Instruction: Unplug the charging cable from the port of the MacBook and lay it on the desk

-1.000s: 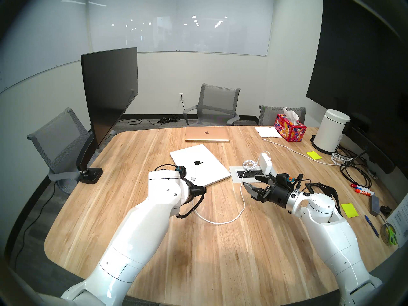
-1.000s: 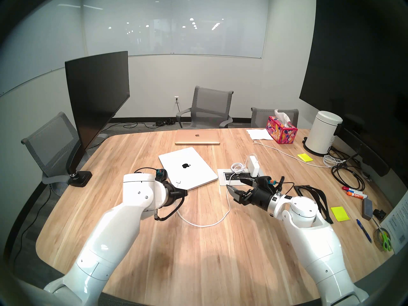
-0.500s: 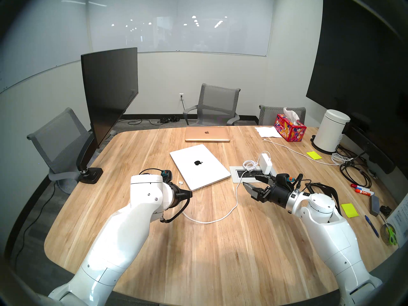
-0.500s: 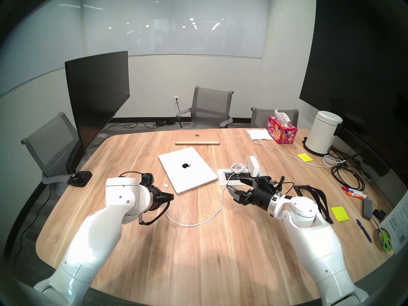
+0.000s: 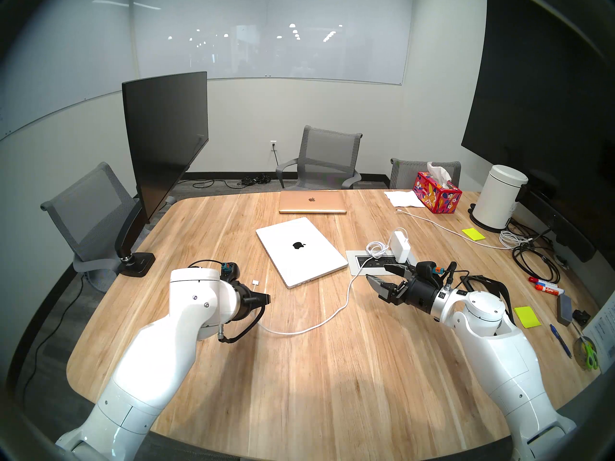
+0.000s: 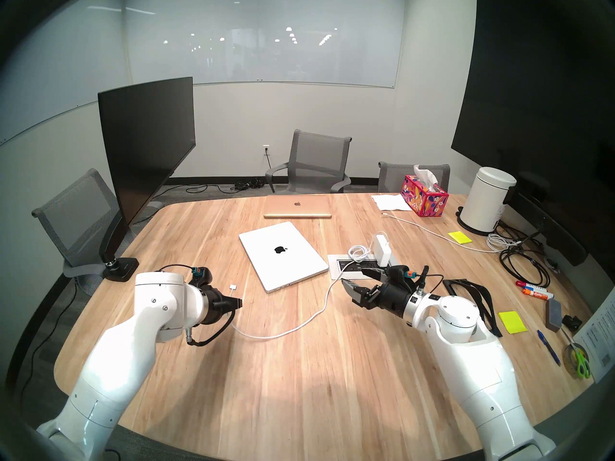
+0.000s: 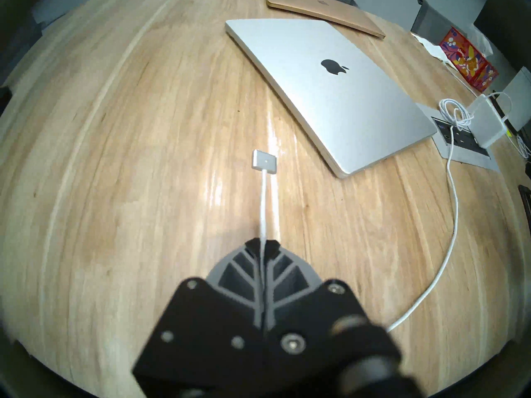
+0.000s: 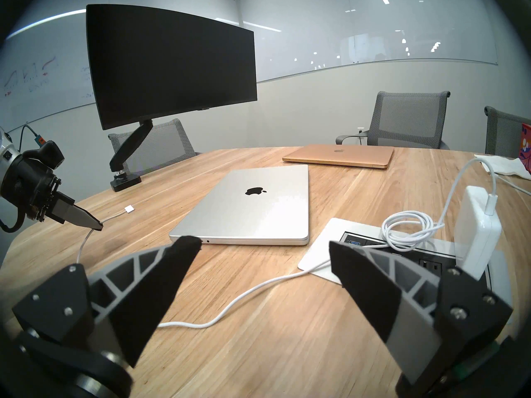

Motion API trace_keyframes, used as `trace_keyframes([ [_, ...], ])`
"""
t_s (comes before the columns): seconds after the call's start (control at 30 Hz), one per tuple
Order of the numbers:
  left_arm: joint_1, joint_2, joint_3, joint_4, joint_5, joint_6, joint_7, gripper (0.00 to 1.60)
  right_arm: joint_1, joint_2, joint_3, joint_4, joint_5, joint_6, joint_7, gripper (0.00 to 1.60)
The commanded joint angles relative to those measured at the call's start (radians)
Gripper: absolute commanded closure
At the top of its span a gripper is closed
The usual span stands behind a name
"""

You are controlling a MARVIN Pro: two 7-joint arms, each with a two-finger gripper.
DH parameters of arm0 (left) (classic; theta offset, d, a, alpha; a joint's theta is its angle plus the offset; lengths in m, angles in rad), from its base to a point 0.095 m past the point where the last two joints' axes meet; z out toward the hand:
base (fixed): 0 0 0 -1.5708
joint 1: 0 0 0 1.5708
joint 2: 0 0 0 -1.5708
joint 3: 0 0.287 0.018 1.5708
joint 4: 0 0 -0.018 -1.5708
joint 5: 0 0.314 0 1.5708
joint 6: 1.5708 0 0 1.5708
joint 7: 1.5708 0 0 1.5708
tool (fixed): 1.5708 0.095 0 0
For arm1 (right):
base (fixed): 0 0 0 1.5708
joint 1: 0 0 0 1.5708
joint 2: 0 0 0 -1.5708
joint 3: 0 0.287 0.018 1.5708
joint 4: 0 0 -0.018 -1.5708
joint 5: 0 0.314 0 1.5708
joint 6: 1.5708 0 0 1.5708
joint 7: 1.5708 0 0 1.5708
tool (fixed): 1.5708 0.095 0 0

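The silver MacBook (image 5: 309, 260) lies shut on the wooden desk (image 5: 299, 367). My left gripper (image 5: 268, 298) is shut on the white charging cable (image 5: 332, 314), a short way behind its plug (image 5: 255, 282). The plug sticks out free ahead of the fingertips, left of the MacBook and apart from it; it also shows in the left wrist view (image 7: 264, 159). The cord trails right across the desk to the power brick (image 5: 399, 247). My right gripper (image 5: 376, 271) is open and empty, low over the desk near the outlet panel (image 5: 352, 262).
A rose-gold laptop (image 5: 312, 202) lies behind the MacBook. A monitor on an arm (image 5: 166, 134) stands at the left edge. A tissue box (image 5: 436, 192), white canister (image 5: 497, 197), another white cord (image 5: 442, 225), black cables (image 5: 532, 260), markers and sticky notes crowd the right side.
My left gripper has moved left and back toward me with the cord. The plug has come away from the MacBook's left edge and the cord's loop has followed. The right arm has not moved.
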Motion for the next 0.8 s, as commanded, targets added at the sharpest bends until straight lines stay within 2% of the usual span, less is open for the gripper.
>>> trace_keyframes([
  [0.0, 0.018, 0.056, -0.027, -0.030, 0.010, -0.002, 0.018, 1.60, 0.009, 0.003, 0.005, -0.015, 0.002, 0.002, -0.001, 0.00],
  [0.23, 0.029, 0.116, -0.027, -0.031, 0.036, -0.002, -0.074, 1.60, 0.008, 0.003, 0.005, -0.015, 0.002, 0.002, -0.001, 0.00],
  [0.57, 0.062, 0.201, -0.036, -0.014, 0.105, -0.059, -0.218, 1.60, 0.009, 0.002, 0.006, -0.015, 0.001, 0.002, -0.001, 0.00],
  [0.77, 0.078, 0.232, -0.046, -0.005, 0.124, -0.065, -0.260, 1.60, 0.008, 0.002, 0.006, -0.015, 0.001, 0.002, -0.001, 0.00],
])
